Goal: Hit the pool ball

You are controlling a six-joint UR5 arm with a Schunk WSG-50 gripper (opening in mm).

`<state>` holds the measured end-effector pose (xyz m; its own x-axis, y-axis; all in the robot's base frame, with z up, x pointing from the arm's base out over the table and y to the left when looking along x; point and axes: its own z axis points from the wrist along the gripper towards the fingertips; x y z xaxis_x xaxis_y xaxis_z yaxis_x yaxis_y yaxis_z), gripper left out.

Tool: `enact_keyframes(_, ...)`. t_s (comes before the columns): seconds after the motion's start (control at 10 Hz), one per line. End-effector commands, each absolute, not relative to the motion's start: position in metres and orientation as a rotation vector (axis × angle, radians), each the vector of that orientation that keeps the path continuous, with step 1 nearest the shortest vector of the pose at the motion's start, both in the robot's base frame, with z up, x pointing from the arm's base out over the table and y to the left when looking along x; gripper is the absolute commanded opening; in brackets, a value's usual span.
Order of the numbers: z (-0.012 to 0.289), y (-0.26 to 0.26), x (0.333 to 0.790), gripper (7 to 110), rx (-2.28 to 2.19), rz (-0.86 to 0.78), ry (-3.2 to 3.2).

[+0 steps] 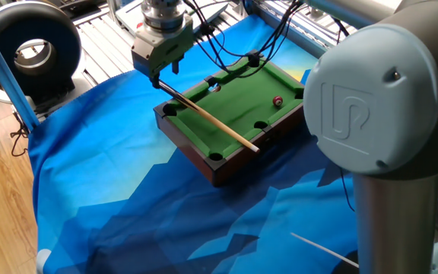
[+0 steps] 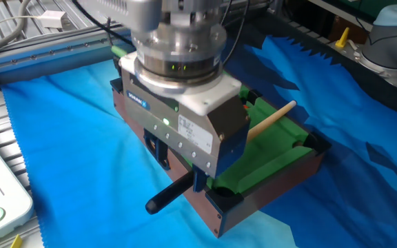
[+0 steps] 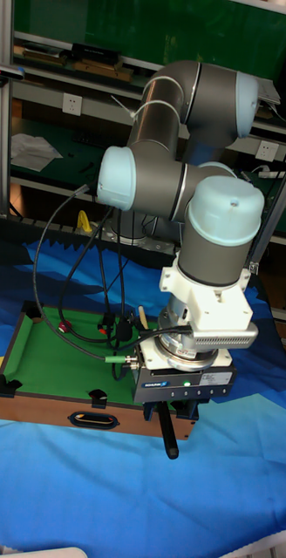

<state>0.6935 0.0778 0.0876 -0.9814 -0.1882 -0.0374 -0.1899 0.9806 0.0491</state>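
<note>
The pool ball (image 1: 277, 100) is a tiny dark-red ball on the green felt of the miniature pool table (image 1: 204, 156), near its far right side. In the tall fixed view it shows as a red dot (image 3: 66, 328) at the left of the felt. My gripper (image 1: 157, 76) hovers over the table's far left corner, partly open by the black handle of a wooden cue (image 1: 211, 118). The cue lies diagonally across the felt and its tip stops well short of the ball. In the other fixed view my gripper (image 2: 187, 173) hides the ball, and the cue handle (image 2: 171, 193) sticks out past the table's edge.
A small pale ball (image 1: 214, 87) lies near a far pocket. Black cables (image 1: 226, 38) trail over the table's back edge. A blue cloth (image 1: 112, 198) covers the bench. The arm's grey elbow (image 1: 371, 106) fills the right foreground. A black round fan (image 1: 29, 49) stands at the back left.
</note>
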Motion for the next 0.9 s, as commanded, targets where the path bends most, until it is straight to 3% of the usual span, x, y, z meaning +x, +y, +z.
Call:
enact_keyframes(0.0, 0.074, 0.08, 0.689, 66, -0.159, 0.099, 3.125)
enact_keyframes(0.8, 0.058, 0.083, 0.686, 66, -0.105, 0.069, 3.137)
